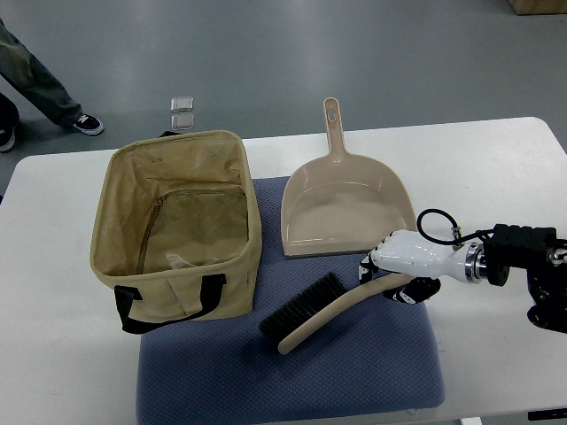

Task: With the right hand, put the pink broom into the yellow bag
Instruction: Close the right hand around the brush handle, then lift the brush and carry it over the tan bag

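At four o'clock on the table, right hand [400, 276] curls around the light, stiff brush [330, 312] by its handle end, bag [175, 228] open at nine.

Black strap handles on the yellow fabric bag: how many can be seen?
2: one black strap handle hangs on the yellow fabric bag's near side; the other just peeks over the far rim, mostly hidden.

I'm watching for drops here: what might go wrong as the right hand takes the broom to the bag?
1. The right hand is at the very end of the broom handle, so the bristle end may sag or twist loose when lifted.
2. The dustpan lies right beside the handle and could get knocked.
3. The bag is soft-sided; the broom may catch its near wall.
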Controlling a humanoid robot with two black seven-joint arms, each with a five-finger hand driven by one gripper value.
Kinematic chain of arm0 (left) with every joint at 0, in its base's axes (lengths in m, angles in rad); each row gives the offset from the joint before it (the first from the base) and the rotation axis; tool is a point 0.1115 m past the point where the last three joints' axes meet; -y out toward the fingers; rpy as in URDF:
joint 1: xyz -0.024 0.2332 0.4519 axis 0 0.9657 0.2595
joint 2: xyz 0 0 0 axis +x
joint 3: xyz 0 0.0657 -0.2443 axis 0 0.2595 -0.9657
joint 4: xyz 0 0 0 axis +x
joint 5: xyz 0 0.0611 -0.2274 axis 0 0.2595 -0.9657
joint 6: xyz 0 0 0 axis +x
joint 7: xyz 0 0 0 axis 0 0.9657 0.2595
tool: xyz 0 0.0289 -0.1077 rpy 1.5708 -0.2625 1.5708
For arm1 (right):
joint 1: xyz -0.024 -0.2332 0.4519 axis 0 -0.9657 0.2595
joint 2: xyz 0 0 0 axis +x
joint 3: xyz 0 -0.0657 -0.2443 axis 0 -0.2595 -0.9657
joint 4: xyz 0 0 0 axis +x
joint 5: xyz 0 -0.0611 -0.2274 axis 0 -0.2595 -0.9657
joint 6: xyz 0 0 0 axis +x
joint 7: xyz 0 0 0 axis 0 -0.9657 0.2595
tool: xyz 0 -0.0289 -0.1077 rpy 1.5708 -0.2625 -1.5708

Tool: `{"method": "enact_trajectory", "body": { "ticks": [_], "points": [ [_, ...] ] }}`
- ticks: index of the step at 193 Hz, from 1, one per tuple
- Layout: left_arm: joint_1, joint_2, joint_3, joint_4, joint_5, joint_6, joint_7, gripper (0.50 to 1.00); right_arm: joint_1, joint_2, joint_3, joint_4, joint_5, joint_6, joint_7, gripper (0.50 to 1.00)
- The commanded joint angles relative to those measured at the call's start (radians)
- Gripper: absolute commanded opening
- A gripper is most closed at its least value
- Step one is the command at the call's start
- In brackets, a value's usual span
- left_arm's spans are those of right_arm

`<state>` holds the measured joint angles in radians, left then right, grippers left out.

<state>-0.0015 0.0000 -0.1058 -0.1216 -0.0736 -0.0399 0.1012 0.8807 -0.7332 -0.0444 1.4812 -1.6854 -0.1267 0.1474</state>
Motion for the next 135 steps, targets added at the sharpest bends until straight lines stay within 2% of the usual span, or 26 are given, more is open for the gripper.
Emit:
{"method": "enact_trajectory", "body": {
  "ticks": [1, 37, 77, 94, 135],
  "points": [
    [0.000, 0.000, 0.000, 0.000, 0.000, 0.000, 0.000, 1.000, 0.000, -0.002, 0.000, -0.001, -0.002, -0.013, -0.014, 0.500],
    [0.000, 0.000, 0.000, 0.000, 0.000, 0.000, 0.000, 1.000, 0.003, -0.012, 0.000, -0.006, 0.000, -0.045, -0.012, 0.500],
    [0.000, 0.000, 0.000, 0.000, 0.000, 0.000, 0.000, 1.000, 0.037, -0.054, 0.008, -0.004, 0.007, -0.148, 0.001, 0.500],
    [0.000, 0.000, 0.000, -0.001, 0.000, 0.000, 0.000, 1.000, 0.086, -0.083, 0.009, -0.004, 0.013, -0.183, 0.040, 0.500],
    [0.000, 0.000, 0.000, 0.000, 0.000, 0.000, 0.000, 1.000, 0.213, -0.153, 0.015, -0.006, 0.039, -0.209, 0.089, 0.500]
  ]
}}
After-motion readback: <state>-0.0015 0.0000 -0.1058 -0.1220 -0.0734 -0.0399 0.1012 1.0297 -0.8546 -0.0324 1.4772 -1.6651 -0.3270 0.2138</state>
